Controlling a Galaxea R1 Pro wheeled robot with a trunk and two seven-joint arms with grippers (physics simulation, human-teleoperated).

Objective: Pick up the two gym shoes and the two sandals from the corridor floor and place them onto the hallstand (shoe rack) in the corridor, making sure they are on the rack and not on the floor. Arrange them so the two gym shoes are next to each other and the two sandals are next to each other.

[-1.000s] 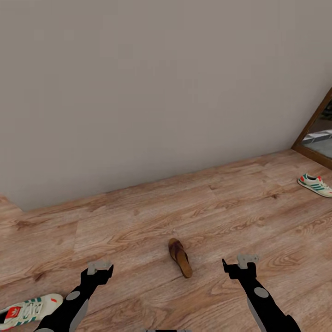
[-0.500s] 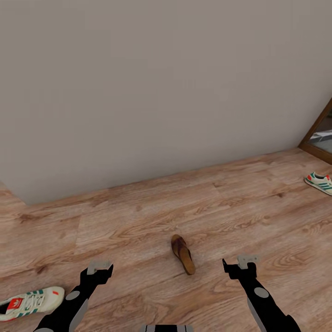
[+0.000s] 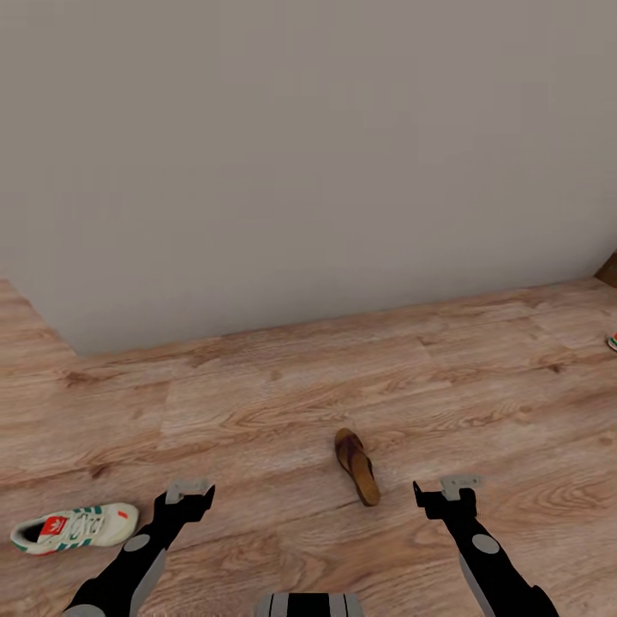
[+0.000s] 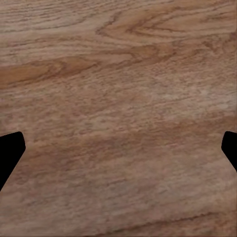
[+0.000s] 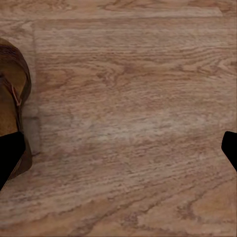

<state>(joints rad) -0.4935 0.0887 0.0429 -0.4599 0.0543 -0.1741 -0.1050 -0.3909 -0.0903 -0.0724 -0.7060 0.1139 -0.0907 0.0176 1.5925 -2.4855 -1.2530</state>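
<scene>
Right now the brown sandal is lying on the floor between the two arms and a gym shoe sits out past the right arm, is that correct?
Not quite: in the head view the gym shoe lies beside the left arm, not the right. The sandal does lie on the floor between the two arms.

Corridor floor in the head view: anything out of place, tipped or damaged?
Nothing is damaged, but footwear lies scattered on the corridor floor: one sandal lies between the arms, one gym shoe stands upright beside the left end effector, and a sliver of another shoe shows at the picture's right edge.
</scene>
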